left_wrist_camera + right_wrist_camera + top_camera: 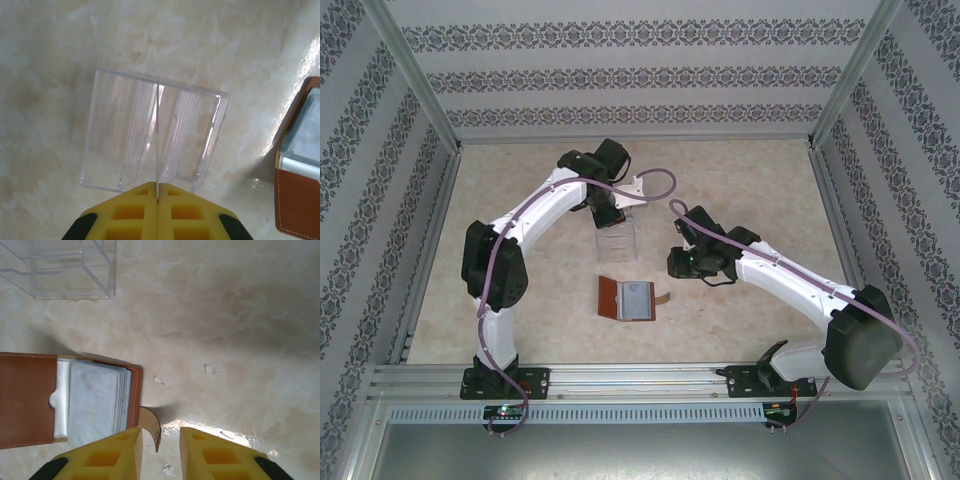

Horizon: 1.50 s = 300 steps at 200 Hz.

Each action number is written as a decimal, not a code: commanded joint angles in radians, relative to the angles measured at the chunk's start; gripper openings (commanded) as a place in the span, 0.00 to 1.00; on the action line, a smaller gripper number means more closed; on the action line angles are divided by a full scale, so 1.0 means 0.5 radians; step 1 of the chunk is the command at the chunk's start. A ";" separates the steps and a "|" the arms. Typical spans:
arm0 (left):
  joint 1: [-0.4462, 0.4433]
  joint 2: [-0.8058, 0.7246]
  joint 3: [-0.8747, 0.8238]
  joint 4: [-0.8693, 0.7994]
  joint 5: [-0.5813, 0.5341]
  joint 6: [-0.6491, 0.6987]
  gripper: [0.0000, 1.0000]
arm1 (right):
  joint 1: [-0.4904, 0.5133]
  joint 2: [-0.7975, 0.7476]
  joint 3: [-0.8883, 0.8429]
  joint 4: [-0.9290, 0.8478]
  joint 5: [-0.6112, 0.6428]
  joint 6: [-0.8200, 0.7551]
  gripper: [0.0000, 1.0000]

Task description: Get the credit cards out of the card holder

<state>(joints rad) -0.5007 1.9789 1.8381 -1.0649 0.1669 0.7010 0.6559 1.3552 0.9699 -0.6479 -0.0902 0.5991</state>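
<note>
- Card holder (610, 298) lies open and flat on the table (750, 190), in the middle, between the two arms.
- Its credit cards (97, 397) sit in a stack in the pocket on the half that is closer to your right arm.
- Your right gripper (161, 440) is the near one. The holder lies just to its left side, and the cards are past the brown edge.
- The right fingers stand partly apart and grip nothing. The little strap tab (151, 422) pokes into the gap, close to one finger.
- The open holder runs longest from left to right, so I think you reach the cards by going sideways to the left.
- Your left gripper (157, 192) is farther off, over the clear tray (110, 130).
- Its fingers are pressed together on a thin card (157, 125). You see it from its edge, standing straight above the tray.
</note>
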 commanded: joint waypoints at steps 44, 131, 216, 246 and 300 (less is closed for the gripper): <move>0.019 0.174 0.105 -0.229 0.064 0.083 0.00 | -0.034 0.020 0.027 -0.014 0.027 -0.026 0.28; 0.001 0.363 0.156 -0.381 0.029 0.131 0.00 | -0.060 -0.028 -0.043 0.001 0.029 -0.016 0.28; -0.030 0.457 0.167 -0.519 0.122 0.283 0.00 | -0.068 -0.056 -0.077 0.005 0.023 0.006 0.28; -0.044 0.528 0.209 -0.589 0.108 0.333 0.04 | -0.066 -0.071 -0.085 -0.005 0.027 0.008 0.28; -0.054 0.574 0.313 -0.632 0.078 0.364 0.15 | -0.069 -0.111 -0.078 -0.036 0.052 0.011 0.28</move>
<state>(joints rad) -0.5179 2.2490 1.9575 -1.3090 0.2050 0.8394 0.6300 1.3285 0.9390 -0.6483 -0.0898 0.5983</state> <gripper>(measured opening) 0.139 0.279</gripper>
